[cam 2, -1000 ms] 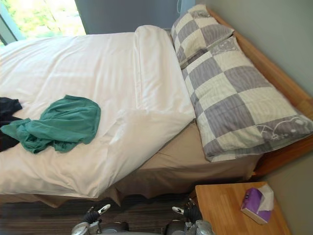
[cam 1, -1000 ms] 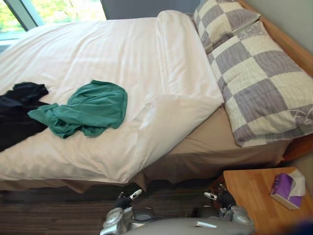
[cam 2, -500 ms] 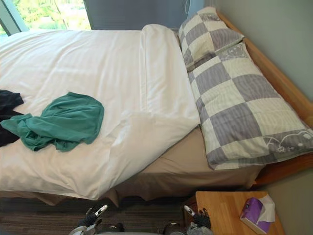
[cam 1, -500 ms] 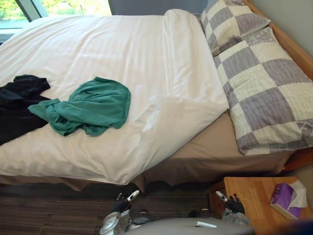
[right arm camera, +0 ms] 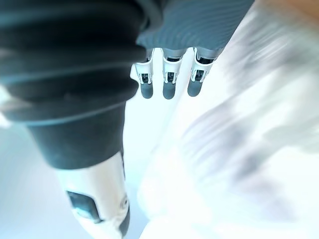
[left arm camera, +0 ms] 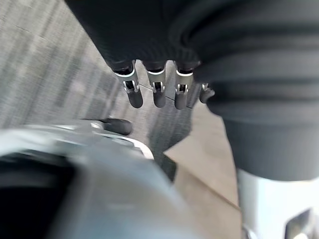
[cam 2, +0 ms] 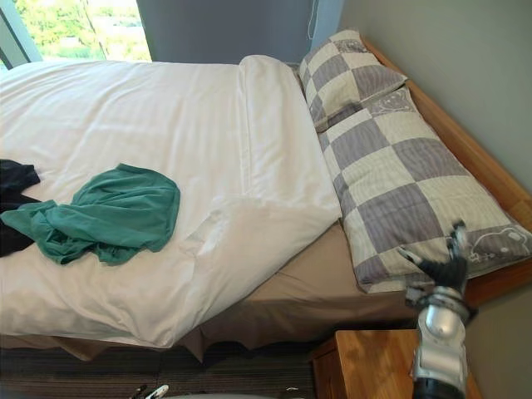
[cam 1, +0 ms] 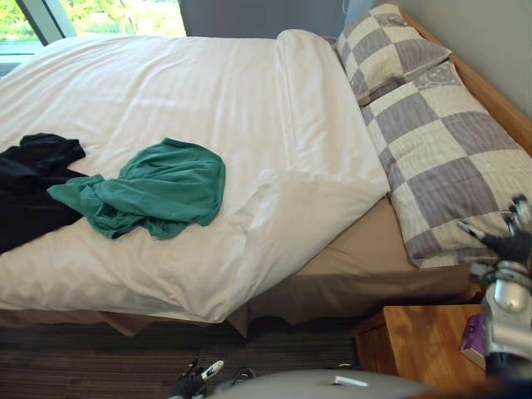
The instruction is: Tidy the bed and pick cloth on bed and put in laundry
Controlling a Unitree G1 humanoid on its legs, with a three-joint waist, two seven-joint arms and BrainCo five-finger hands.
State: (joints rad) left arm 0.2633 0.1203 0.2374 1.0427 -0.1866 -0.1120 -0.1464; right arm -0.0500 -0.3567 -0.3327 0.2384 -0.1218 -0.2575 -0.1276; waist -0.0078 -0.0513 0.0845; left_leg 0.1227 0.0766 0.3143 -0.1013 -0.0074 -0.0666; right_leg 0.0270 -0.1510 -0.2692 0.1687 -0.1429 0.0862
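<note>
My right hand (cam 2: 440,268) hovers near the grey-checked fabric pillow (cam 2: 399,191) with fingers spread, empty; left hand (left arm camera: 156,94) relaxed, empty; crumpled green cloth (cam 2: 108,212) on white duvet (cam 2: 166,116).

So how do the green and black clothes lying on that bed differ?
The green cloth shows whole and lies nearer the pillows. The black cloth lies farther from them, cut off at the view's edge. The green cloth is bunched at one end, which touches the black cloth. Both lie crumpled on the white duvet.
</note>
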